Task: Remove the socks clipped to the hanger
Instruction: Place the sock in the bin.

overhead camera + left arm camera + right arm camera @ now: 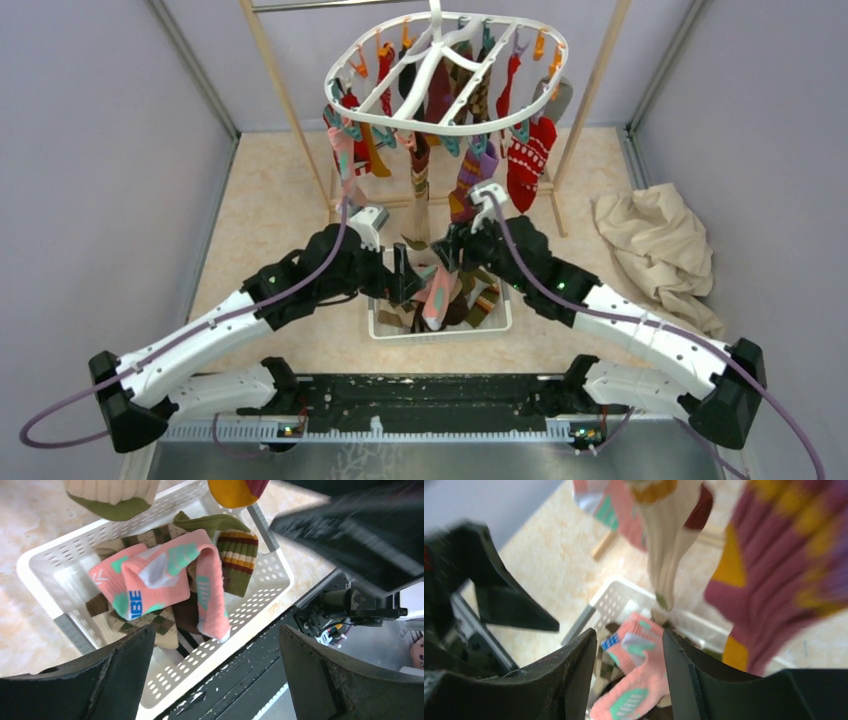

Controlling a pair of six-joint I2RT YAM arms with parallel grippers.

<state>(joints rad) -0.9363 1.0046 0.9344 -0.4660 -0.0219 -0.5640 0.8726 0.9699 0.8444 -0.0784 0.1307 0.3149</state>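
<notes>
1. beige marbled floor (270,200); white oval plastic hanger (400,119) hangs far centre, soft patterned fabric socks (527,160) clipped beneath.
2. left gripper (215,650) gapes empty over near white slotted basket (252,605); right gripper (626,650) half parted, gripping nothing.
3. socks seem light, limp: pinch mid-leg, pull down.

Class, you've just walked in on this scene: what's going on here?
Two robot arms are taking socks off a white hanger and collecting them in a white basket. The left gripper hovers wide open over the basket, where a pink sock tops the pile. The right gripper, jaws apart and empty, is beside a hanging purple-and-yellow sock. Many socks hang clipped, so the job is unfinished.
</notes>
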